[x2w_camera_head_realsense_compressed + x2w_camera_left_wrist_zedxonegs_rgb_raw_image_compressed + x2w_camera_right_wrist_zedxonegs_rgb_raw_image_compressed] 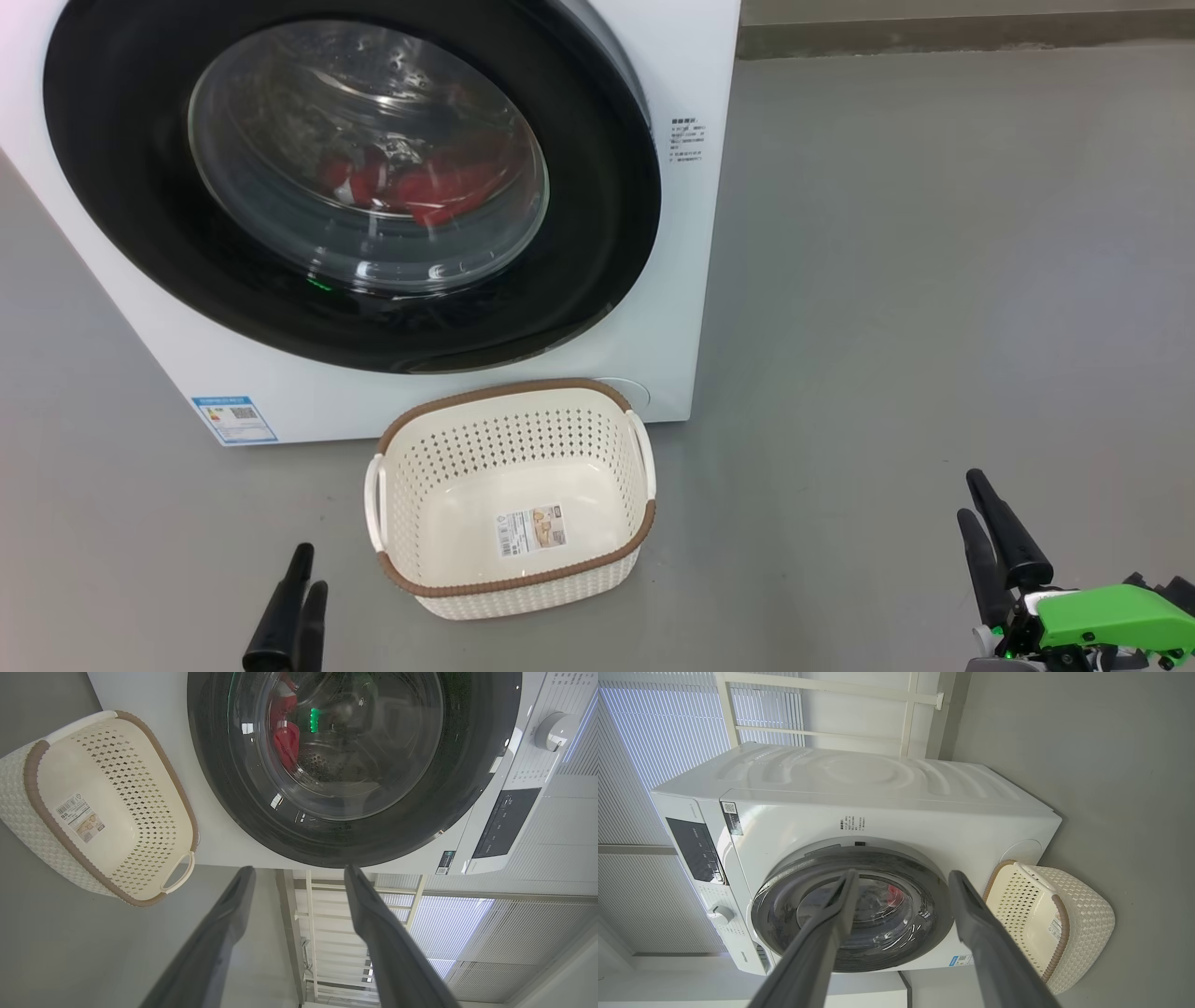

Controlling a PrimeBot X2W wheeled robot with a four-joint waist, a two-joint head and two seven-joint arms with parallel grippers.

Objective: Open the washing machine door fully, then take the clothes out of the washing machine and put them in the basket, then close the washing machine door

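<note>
Both pincers hung low and well back from the work, the left pincer (310, 569) and the right pincer (970, 495) each spread wide and holding nothing. The washing machine door (121, 140) lay against the front of the washing machine (686, 56), shut or nearly so, with the clothes (439, 187) showing red behind its glass. The basket (523, 387) stood empty on the floor (887, 280) just beside the machine's foot, below the door. The glossy round rim looked a poor hold; a finger could have slipped off it. A half-opened door might have blocked the reach, and a low arm could have shoved the light basket aside, leaving the garment to drop on the floor.
</note>
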